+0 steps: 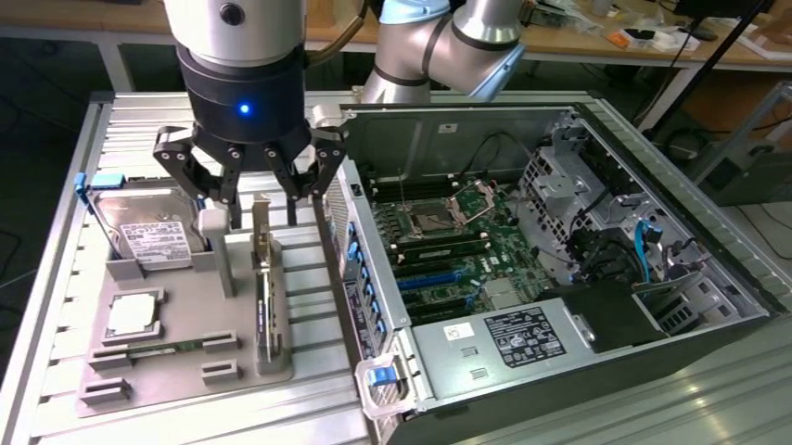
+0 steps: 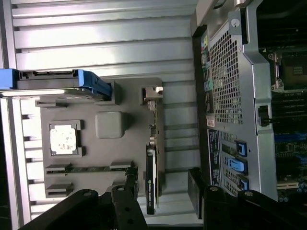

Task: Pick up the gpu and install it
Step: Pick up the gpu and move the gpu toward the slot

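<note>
Gripper point(image 1: 262, 197) open, hovering over upright gpu point(image 1: 265, 278) in grey fixture tray point(image 1: 185, 278). Centre fingers across card edge, descend straight, clear of PC case point(image 1: 409, 139) just beside it.

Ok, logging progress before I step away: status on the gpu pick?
Gripper open, poised over the gpu. Gpu on edge in gray tray, not gripped. Computer case close beside; nothing blocking.

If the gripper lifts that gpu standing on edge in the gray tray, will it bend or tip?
Probably stiff: the gpu is a flat circuit board with a black cooler. It stands on its thin edge in the gray tray, so a sideways push might tip it.
</note>
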You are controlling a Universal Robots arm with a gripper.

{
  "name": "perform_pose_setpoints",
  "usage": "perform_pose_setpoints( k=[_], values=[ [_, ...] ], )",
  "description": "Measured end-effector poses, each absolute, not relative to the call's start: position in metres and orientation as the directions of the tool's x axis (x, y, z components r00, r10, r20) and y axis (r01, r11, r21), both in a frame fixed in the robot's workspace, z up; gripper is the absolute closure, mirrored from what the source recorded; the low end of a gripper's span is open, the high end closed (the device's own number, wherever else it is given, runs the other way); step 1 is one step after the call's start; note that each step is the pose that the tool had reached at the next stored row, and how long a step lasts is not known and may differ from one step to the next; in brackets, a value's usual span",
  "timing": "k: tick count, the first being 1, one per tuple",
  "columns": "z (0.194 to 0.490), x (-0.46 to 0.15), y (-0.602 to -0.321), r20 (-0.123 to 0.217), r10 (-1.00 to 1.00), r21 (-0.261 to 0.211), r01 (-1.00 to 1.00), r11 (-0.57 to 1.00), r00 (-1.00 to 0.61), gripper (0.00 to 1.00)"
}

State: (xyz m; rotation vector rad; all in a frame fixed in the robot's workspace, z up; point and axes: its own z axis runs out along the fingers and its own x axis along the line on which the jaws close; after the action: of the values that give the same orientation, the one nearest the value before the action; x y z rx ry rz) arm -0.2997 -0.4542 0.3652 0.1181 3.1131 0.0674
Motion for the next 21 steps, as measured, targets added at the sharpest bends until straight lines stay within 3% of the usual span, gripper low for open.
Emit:
perform_pose_setpoints(
  k=[21],
  values=[
    [0.351,-0.300,-0.456,-0.024,0.076,0.041,0.075,0.996,-0.997,0.46]
  ],
)
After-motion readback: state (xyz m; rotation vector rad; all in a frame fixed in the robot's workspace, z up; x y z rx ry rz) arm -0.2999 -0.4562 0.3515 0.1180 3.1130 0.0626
